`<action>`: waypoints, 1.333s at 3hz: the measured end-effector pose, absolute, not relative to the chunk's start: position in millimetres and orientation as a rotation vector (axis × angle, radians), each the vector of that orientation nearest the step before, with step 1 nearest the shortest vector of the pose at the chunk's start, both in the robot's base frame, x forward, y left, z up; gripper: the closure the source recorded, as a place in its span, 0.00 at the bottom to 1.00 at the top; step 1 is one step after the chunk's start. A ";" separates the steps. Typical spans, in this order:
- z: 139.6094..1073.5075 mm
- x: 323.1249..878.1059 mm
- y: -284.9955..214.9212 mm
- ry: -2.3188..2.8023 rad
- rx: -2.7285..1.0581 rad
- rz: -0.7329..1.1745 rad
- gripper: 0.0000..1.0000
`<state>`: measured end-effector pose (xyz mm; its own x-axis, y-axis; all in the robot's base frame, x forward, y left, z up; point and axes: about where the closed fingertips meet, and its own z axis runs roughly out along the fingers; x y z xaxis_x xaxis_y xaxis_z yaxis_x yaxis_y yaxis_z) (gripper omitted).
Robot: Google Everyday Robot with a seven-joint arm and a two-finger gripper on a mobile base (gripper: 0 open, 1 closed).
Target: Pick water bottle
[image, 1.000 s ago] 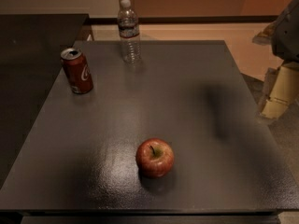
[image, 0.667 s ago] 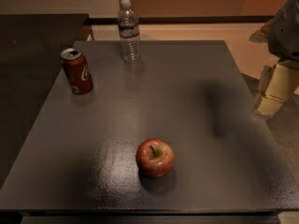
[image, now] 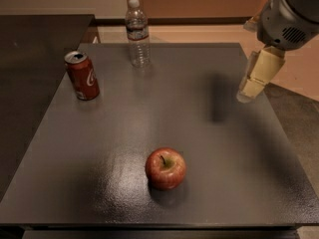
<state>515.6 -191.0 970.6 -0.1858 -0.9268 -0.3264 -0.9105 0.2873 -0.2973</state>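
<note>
On table [image: 99,133], far edge: water bottle [image: 137,34], upright; gripper [image: 248,91] over right edge, well apart, open and empty.

My gripper [image: 247,94] hangs above the dark table [image: 209,133], near its right edge. Well off to the gripper's left I see a red Coca-Cola can [image: 82,76] standing upright close to the table's left edge, its silver top showing. A red apple [image: 165,168] sits stem up, nearer to me than the gripper and to its left, well apart from the can. Farther left, past the can, a second dark tabletop [image: 30,59] lies beside this one.
</note>
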 end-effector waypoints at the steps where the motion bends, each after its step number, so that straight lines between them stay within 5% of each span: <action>1: 975.0 557.6 -169.3 2.075 -1.587 -0.003 0.00; 4: 961.7 667.5 -73.0 2.015 -1.327 0.202 0.00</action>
<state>667.5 -73.0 961.7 -0.2253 -0.7441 -0.6289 -0.8541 0.4614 -0.2400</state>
